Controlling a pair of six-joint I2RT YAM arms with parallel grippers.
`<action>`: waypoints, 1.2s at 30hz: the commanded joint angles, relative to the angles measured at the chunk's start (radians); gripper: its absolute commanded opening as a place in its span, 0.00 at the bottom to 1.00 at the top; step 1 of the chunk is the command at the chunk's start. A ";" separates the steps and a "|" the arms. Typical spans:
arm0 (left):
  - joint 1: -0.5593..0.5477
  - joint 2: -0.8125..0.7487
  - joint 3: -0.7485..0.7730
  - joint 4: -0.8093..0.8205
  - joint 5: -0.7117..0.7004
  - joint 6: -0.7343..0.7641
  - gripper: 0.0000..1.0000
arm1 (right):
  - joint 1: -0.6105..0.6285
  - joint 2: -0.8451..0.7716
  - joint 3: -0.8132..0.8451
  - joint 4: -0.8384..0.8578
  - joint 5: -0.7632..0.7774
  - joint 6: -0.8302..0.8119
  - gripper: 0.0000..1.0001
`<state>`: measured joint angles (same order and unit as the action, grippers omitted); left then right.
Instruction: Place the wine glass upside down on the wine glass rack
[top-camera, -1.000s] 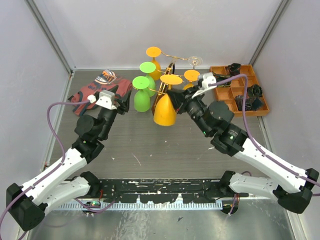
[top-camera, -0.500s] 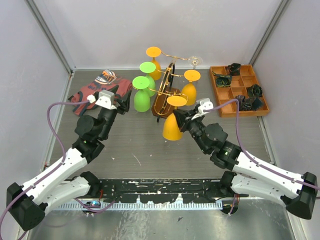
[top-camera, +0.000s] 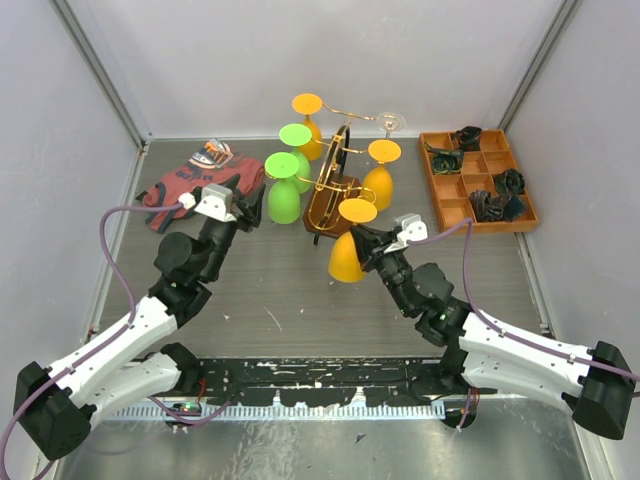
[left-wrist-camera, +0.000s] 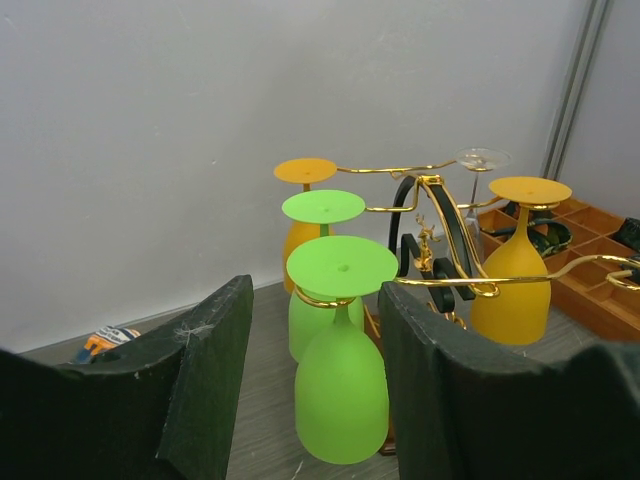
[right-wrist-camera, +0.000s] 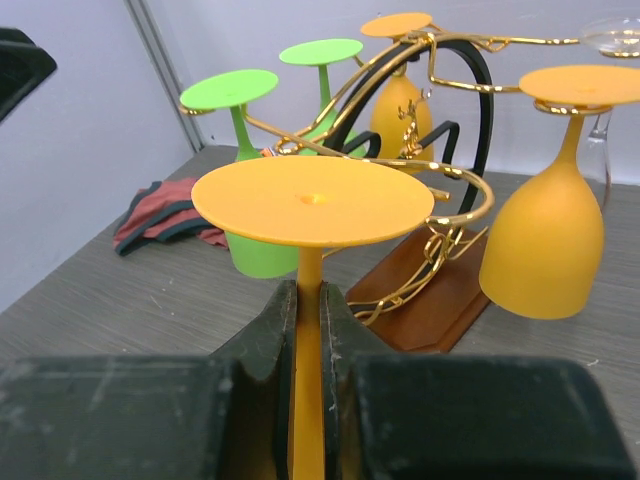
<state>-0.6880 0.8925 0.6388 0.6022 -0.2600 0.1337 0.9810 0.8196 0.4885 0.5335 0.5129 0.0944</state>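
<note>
Between white walls (top-camera: 400, 60), grey table (top-camera: 280, 285) — rack (top-camera: 328, 203), clamped glass (top-camera: 346, 262)

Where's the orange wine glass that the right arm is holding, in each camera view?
Top external: the orange wine glass is at centre, upside down, in front of the wine glass rack, held by the right gripper.
Left wrist: not visible.
Right wrist: centre foreground, foot up, stem between the fingers.
Shared landmark: the wine glass rack.
</note>
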 joint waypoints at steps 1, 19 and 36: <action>0.005 -0.002 -0.010 0.049 0.011 0.001 0.59 | 0.006 -0.005 -0.018 0.151 0.027 -0.044 0.01; 0.005 0.020 -0.006 0.063 0.008 0.026 0.59 | -0.009 0.199 0.029 0.256 0.066 -0.114 0.01; 0.013 0.036 -0.010 0.076 0.012 0.032 0.59 | -0.099 0.211 0.029 0.299 -0.001 -0.091 0.01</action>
<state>-0.6823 0.9268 0.6384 0.6308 -0.2523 0.1562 0.9051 1.0443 0.4892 0.7437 0.5255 -0.0082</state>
